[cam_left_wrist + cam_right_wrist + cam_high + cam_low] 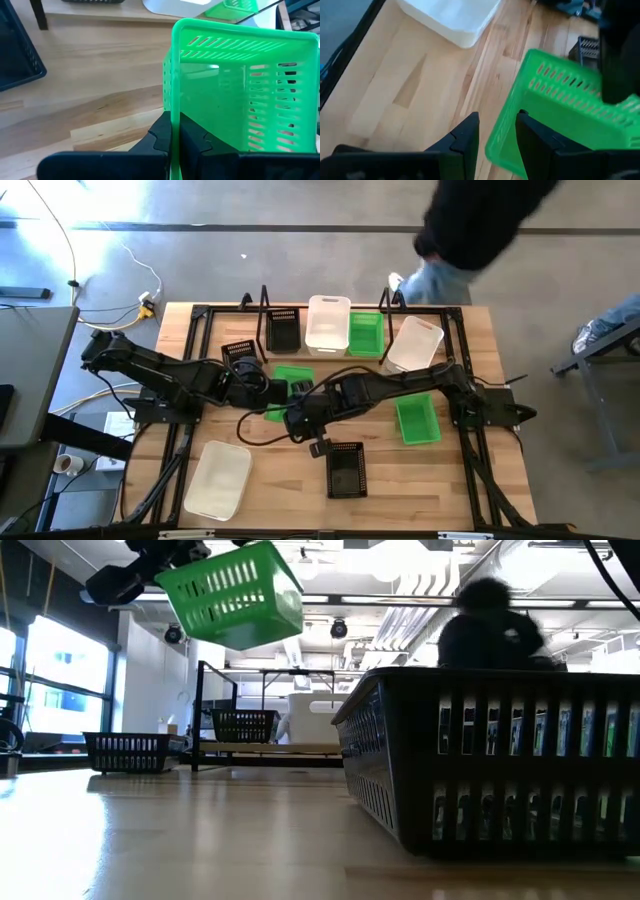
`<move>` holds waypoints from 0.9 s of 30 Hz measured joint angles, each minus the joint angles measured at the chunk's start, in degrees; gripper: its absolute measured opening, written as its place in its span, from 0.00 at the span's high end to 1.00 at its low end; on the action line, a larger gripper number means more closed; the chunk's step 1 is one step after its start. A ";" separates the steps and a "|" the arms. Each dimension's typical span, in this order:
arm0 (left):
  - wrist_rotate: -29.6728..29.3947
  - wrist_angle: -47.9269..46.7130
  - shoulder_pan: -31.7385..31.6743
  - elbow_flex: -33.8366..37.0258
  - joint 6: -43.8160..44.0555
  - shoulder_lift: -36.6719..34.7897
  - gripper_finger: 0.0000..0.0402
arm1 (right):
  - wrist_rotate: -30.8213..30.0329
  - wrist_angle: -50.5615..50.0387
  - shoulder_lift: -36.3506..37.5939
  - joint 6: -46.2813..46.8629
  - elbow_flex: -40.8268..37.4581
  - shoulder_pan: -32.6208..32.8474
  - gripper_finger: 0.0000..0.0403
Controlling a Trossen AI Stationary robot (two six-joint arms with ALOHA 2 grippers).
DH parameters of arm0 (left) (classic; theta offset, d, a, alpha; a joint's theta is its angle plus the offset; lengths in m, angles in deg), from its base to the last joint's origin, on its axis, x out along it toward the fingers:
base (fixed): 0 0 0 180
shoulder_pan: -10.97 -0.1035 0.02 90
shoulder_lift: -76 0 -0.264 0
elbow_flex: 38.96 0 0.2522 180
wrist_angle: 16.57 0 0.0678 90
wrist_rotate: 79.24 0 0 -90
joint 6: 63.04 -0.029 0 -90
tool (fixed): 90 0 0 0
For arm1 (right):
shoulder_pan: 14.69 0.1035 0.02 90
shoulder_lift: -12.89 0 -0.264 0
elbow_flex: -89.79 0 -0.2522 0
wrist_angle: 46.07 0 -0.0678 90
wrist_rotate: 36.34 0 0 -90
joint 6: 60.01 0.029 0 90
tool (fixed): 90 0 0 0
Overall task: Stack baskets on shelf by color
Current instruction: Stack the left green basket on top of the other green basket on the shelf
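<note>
From above, both arms meet at mid-table over a green basket [291, 380]. The left gripper [268, 388] sits on its left side, the right gripper [303, 416] on its near right. The shelf [330, 330] lies beyond, holding black, white and green bins.

At table height, the basket [232, 592] hangs tilted, well clear of the wood.

Over the left wrist, the fingers [161, 136] are clenched on the basket's rim [175, 100].

Over the right wrist, the jaws stand parted astride a corner [495, 145] of the basket, not visibly pinching. The left arm seems to carry it; the shelf's green slot lies ahead and rightward.
</note>
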 joint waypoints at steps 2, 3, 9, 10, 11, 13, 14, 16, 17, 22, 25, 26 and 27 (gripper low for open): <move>-0.03 0.07 -0.16 0.00 0.00 0.00 0.99 | -0.07 -0.22 0.00 1.44 0.01 -0.11 0.72; -0.13 0.25 -0.17 0.00 0.00 0.00 0.99 | -0.57 -0.34 0.00 1.54 0.03 -0.20 0.72; -0.18 2.08 -0.31 0.00 -0.81 0.00 0.99 | -1.71 -2.09 0.00 3.24 0.04 -1.04 0.72; -0.21 2.63 -0.51 0.00 -1.32 0.00 0.99 | -1.49 -2.48 0.00 3.37 0.04 -1.13 0.72; -0.20 3.13 -0.68 0.00 -1.74 0.00 0.99 | -1.44 -2.79 0.00 3.48 0.04 -1.14 0.72; -0.19 3.78 -1.18 0.00 -2.68 0.00 0.99 | -1.42 -3.09 0.00 3.51 0.07 -1.14 0.72; -0.04 4.01 -1.46 0.00 -3.10 0.00 0.99 | -1.28 -3.28 0.00 3.51 0.07 -1.14 0.72; 1.17 3.96 -2.18 0.00 -4.09 0.00 0.99 | -1.20 -3.35 0.00 3.49 0.07 -1.14 0.72; 1.74 3.98 -2.45 0.00 -4.58 0.00 0.99 | -1.20 -3.24 0.00 3.49 0.07 -1.12 0.72; 2.00 3.83 -2.77 0.00 -5.60 0.00 0.99 | -1.90 -2.47 0.00 4.90 1.13 -1.11 0.72; 1.96 3.37 -2.77 0.00 -5.69 0.00 0.99 | -1.83 -1.57 0.00 5.48 1.18 -1.14 0.72; 1.95 3.26 -2.77 0.00 -5.94 0.00 0.99 | -1.43 -1.32 0.00 5.48 1.18 -1.14 0.72; 1.92 3.14 -2.77 0.00 -6.05 0.00 0.99 | -0.75 -0.94 0.00 5.70 1.18 -1.14 0.72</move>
